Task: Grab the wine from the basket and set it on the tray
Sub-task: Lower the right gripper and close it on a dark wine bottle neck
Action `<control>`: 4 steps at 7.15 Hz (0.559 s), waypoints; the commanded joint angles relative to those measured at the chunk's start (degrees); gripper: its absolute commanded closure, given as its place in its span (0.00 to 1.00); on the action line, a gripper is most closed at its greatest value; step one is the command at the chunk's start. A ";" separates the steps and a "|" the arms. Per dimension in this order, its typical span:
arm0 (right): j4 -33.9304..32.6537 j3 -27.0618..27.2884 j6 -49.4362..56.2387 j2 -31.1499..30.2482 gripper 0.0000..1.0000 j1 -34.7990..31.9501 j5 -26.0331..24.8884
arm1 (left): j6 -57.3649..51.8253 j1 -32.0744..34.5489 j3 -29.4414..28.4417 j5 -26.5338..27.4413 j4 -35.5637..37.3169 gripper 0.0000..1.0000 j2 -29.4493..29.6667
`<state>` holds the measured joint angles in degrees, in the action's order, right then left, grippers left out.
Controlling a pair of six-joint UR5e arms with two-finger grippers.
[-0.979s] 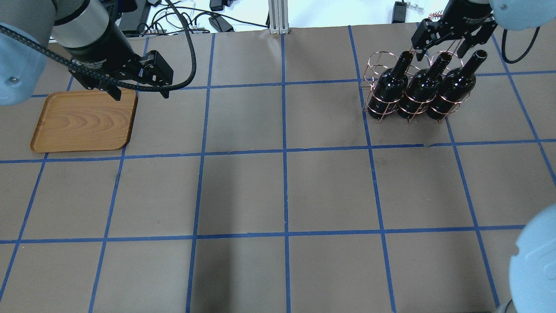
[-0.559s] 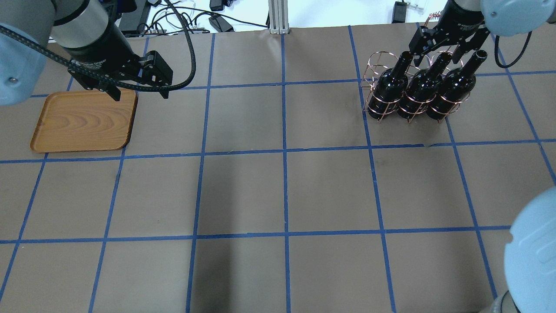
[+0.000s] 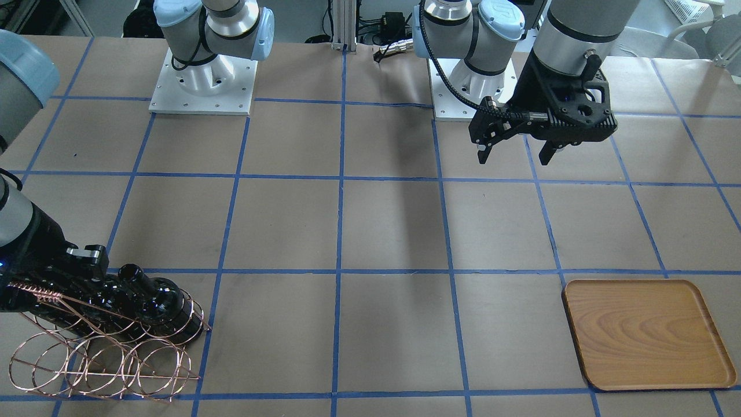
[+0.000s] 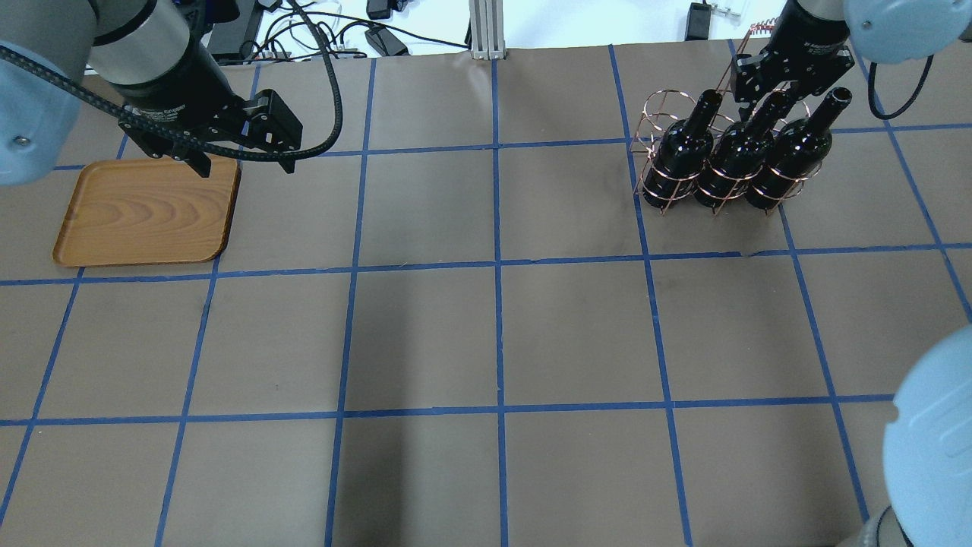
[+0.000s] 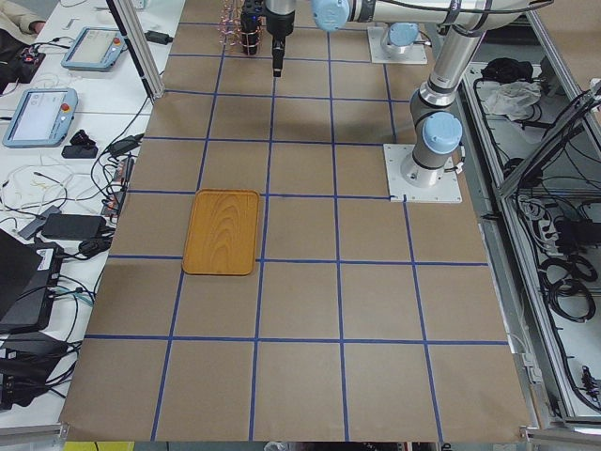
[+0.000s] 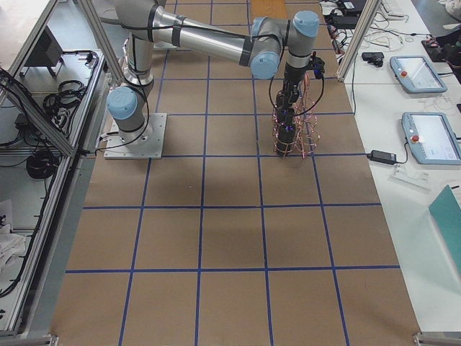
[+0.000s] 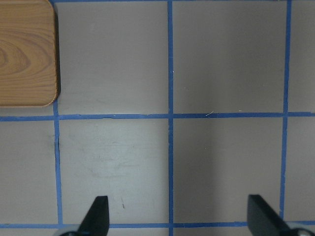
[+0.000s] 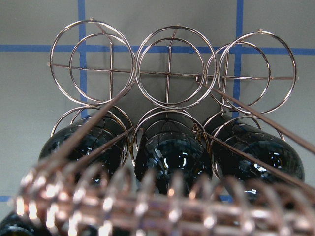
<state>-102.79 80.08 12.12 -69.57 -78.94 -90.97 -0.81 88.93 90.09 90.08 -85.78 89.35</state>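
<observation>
Three black wine bottles stand tilted in the copper wire basket (image 4: 659,102) at the far right: left (image 4: 680,148), middle (image 4: 733,156), right (image 4: 790,156). My right gripper (image 4: 768,97) is over their necks, its fingers closing around the basket's coiled handle. The right wrist view shows the basket's rings (image 8: 169,73) and coiled handle (image 8: 147,206), which hides the fingers. The wooden tray (image 4: 144,213) lies bare at the far left, at the lower right in the front view (image 3: 645,333). My left gripper (image 4: 244,165) hangs open and empty above the bare table beside the tray.
Cables and power bricks (image 4: 319,38) and an aluminium post (image 4: 486,30) lie past the table's far edge. The arm bases (image 3: 202,81) stand at the robot's side. Blue tape lines cross the brown table.
My right gripper's fingers have drawn in from wide open to close around the basket's coiled handle. The left arm, tray and basket have not moved.
</observation>
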 commanded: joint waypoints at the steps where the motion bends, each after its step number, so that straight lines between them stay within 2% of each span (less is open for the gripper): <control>1: 0.39 0.07 0.01 -0.12 0.76 0.02 -0.09 | -0.07 -0.07 0.00 0.01 0.00 0.00 -0.05; 3: 0.48 -0.10 0.01 -0.47 0.81 0.01 0.00 | -0.07 0.01 0.09 -0.17 0.00 0.00 0.04; 4: 0.65 -0.80 -0.07 -1.17 0.81 0.01 0.00 | -0.07 0.02 0.35 -0.17 0.08 0.00 -0.05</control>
<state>-102.27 79.86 12.11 -70.12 -78.92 -91.00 -0.88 88.91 90.23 89.95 -85.76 89.36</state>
